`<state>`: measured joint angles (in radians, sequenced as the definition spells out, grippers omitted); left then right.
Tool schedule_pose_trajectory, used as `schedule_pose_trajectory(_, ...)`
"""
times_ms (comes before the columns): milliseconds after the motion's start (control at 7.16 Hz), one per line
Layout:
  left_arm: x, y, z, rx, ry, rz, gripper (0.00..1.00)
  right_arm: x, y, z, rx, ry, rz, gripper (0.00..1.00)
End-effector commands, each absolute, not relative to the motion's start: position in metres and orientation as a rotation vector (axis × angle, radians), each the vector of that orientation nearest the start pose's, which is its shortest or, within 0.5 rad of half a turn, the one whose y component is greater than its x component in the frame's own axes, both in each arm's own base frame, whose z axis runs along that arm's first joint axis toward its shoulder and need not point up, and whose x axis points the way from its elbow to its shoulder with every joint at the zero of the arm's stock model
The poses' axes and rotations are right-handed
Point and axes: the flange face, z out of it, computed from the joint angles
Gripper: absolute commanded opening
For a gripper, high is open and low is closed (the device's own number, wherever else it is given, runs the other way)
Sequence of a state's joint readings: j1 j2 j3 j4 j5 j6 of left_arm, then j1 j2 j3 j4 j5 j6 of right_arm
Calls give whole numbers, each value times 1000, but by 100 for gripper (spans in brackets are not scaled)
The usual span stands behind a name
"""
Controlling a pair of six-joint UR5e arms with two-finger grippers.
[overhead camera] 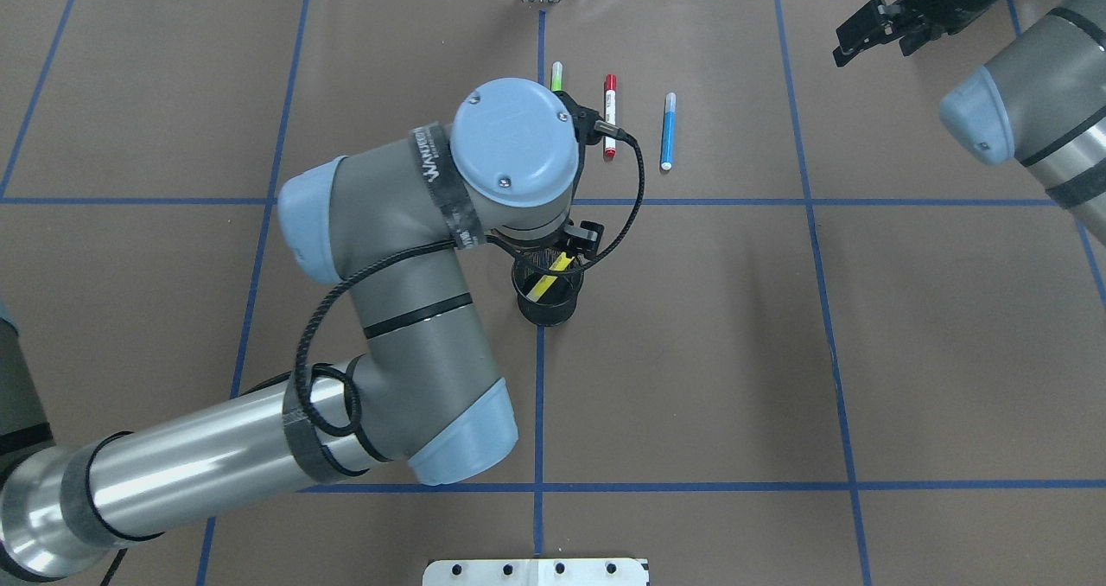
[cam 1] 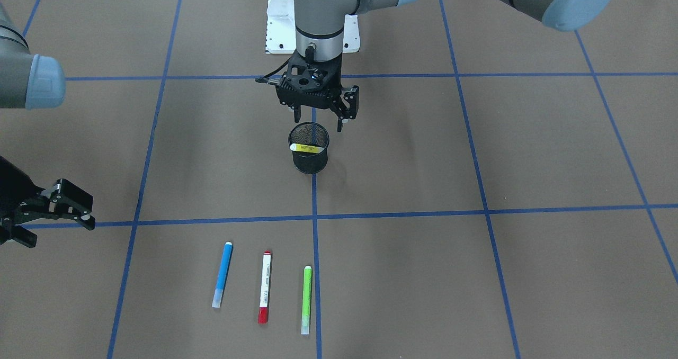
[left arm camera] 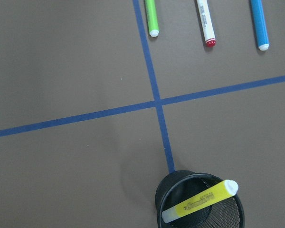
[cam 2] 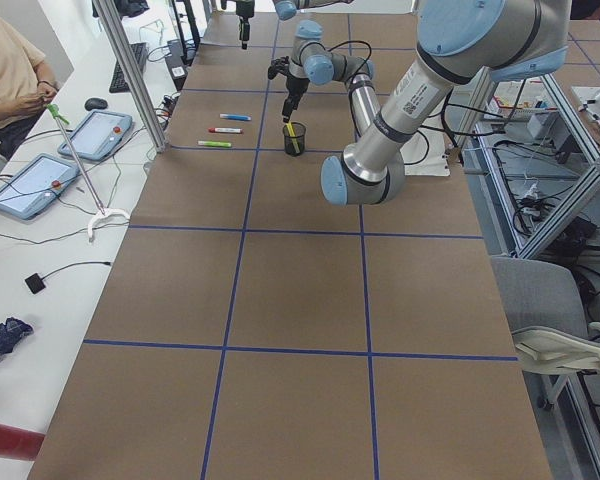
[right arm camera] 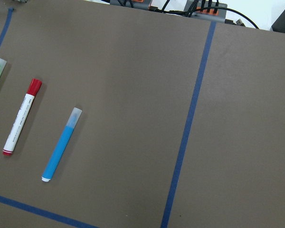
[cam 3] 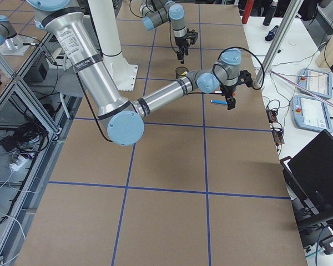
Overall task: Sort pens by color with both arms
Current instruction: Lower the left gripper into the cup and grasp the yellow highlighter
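Note:
The yellow pen [cam 1: 307, 147] leans inside the black mesh cup [cam 1: 309, 163] at the table's middle; it also shows in the left wrist view [left arm camera: 199, 202]. My left gripper [cam 1: 319, 120] hangs open and empty just above the cup's rim. The blue pen [cam 1: 223, 274], the white pen with red ends [cam 1: 265, 287] and the green pen [cam 1: 306, 299] lie side by side on the table, apart from each other. My right gripper [cam 1: 55, 226] is open and empty, off to the side of the blue pen [right arm camera: 61, 145] and above the table.
Blue tape lines [cam 1: 314, 216] divide the brown table into squares. The white pedestal base [cam 1: 280, 25] stands behind the cup. My left arm's wrist [overhead camera: 514, 149] hides part of the green pen [overhead camera: 557, 76] in the overhead view.

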<state>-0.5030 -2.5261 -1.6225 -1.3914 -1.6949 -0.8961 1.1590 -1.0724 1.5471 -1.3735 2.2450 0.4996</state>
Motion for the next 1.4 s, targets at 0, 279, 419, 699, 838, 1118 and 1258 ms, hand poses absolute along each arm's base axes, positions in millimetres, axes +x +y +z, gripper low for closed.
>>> schedule_pose_trajectory(0, 592, -458, 51, 375, 733, 234, 88, -201, -648, 363, 291, -861, -139, 100)
schedule_pose_trajectory(279, 608, -459, 65, 376, 738, 242, 68, -201, -648, 364, 292, -859, -139, 100)
schedule_pose_trajectory(419, 609, -459, 67, 378, 734, 242, 67, -202, -648, 364, 292, -858, -140, 100)
schedule_pose_trajectory(699, 610, -457, 63, 387, 730, 259, 59, -202, -648, 364, 292, -858, -140, 100)
schedule_pose_trajectory(838, 611, -458, 66, 386, 722, 267, 56, -202, -648, 364, 293, -857, -139, 100)
schedule_pose_trajectory(1118, 615, -460, 71, 377, 711, 268, 53, -202, -648, 365, 291, -855, -138, 100)
schedule_pose_trajectory(1258, 617, -461, 74, 373, 706, 268, 52, -202, -648, 366, 292, -852, -137, 100)
